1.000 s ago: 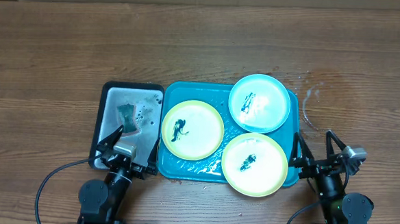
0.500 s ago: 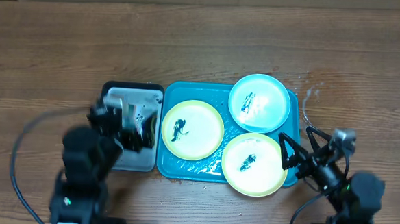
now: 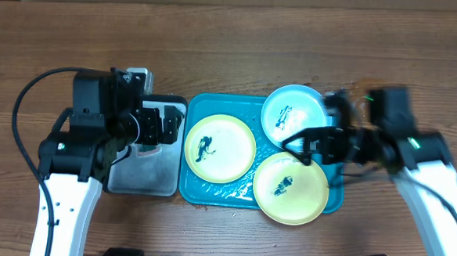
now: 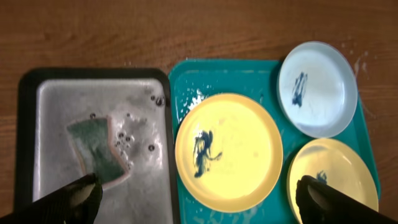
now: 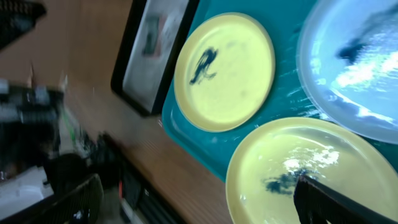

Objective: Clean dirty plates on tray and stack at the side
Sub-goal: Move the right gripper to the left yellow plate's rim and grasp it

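**Item 1, sponge (image 4: 98, 148).** Lies flat in the wet metal pan (image 4: 53, 99), at the lower left of the left wrist view. Green face up. Its long axis runs from upper left to lower right of that frame, and the lower end is nearest one finger.

**Item 2, plates.** All three sit face up on the teal tray (image 3: 209, 191). Being round, they have no long axis.
- Centre yellow plate (image 3: 219, 149), smeared.
- Blue plate (image 3: 294, 117), smeared.
- Lower yellow plate (image 3: 290, 188), smeared. You can see it overhang the tray's lower rim.

**Item 3, left gripper (image 4: 198, 193).** Spread wide and empty, above the pan and the tray's edge.

**Item 4, right gripper (image 3: 300, 146).** Spread wide and empty, between the blue plate and the lower yellow plate.

**Hazards for you to weigh:**
- The suds may let the sponge skid out of a pinch taken across its slanted axis.
- Pressure on the overhanging plate could tip it off the tray.
- The right gripper's open fingers could clip either neighbouring rim.
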Motion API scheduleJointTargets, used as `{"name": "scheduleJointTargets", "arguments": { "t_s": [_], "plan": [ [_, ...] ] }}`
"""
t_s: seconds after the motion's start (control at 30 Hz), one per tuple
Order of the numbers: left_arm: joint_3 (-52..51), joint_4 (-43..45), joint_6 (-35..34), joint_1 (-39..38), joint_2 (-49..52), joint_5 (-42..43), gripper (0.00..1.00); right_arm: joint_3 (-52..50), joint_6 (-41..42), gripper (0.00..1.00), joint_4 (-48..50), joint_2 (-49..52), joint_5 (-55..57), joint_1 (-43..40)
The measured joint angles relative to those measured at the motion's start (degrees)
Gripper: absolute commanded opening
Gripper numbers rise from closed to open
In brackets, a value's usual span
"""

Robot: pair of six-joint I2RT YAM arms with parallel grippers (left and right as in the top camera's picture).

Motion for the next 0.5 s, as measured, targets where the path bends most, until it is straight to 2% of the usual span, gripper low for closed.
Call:
{"name": "scheduleJointTargets", "arguments": {
  "t_s": [0.1, 0.23, 0.5],
  "plan": [
    [0.00, -1.38, -0.02, 0.00, 1.31, 0.20, 1.00, 5.29, -1.97, 1.00, -3.45, 6.86, 4.33, 7.28],
    [0.02, -2.36, -0.02, 0.00, 2.75, 0.37, 1.00, 7.26, 0.37, 1.00, -2.95, 13.07, 10.32, 14.64],
    [0.02, -3.30, -1.18, 0.00, 5.92, 0.42, 1.00, 7.26, 4.28, 1.00, 2.29, 16.13, 13.68, 17.51]
  ]
}}
